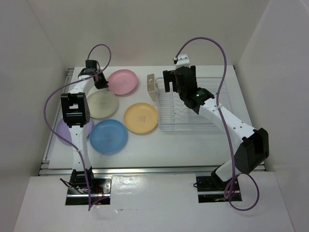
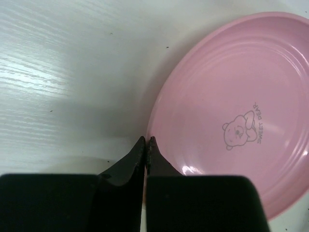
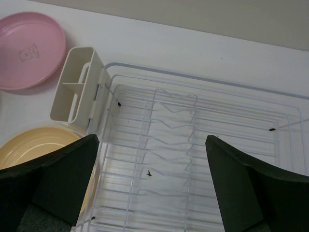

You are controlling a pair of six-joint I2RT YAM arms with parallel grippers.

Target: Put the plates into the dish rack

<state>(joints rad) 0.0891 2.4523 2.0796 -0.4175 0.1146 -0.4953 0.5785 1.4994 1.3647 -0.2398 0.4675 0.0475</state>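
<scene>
The pink plate (image 1: pixel 123 81) lies at the back of the table and fills the right half of the left wrist view (image 2: pixel 231 121). My left gripper (image 1: pixel 100 79) (image 2: pixel 146 140) is shut on its left rim, one finger on each side of the edge. The cream plate (image 1: pixel 102 104), orange-yellow plate (image 1: pixel 141 117) and blue plate (image 1: pixel 108 136) lie flat. The lavender plate (image 1: pixel 63 131) is mostly hidden under the left arm. The wire dish rack (image 1: pixel 178 118) (image 3: pixel 193 111) stands on the right and is empty. My right gripper (image 1: pixel 171 84) (image 3: pixel 152 145) is open and empty above it.
The beige cutlery holder (image 1: pixel 151 87) (image 3: pixel 77 84) hangs on the rack's left end, between the rack and the pink plate (image 3: pixel 29 50). The orange-yellow plate (image 3: pixel 34 145) lies close to the rack's left side. White walls close in the table on three sides.
</scene>
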